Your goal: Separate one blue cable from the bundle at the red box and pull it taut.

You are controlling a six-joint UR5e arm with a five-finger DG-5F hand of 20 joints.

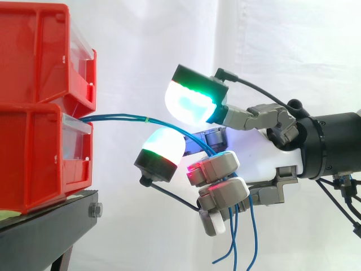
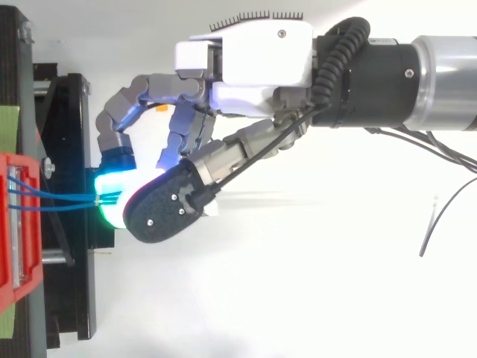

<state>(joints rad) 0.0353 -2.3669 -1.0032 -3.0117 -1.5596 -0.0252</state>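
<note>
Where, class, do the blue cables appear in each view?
Side view: blue cables run from the lower red bin rightwards into the hand, ends hanging below it.
Top view: at the left, between the red bin and the glowing fingertips.
Shared landmark: the red bin.

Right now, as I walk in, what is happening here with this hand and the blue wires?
A robot hand has hold of the blue cables that come out of the lower red bin. Its fingers are curled round them, and the loose ends hang below it. The cables run together in a gentle arc; no single one stands apart yet.
</note>
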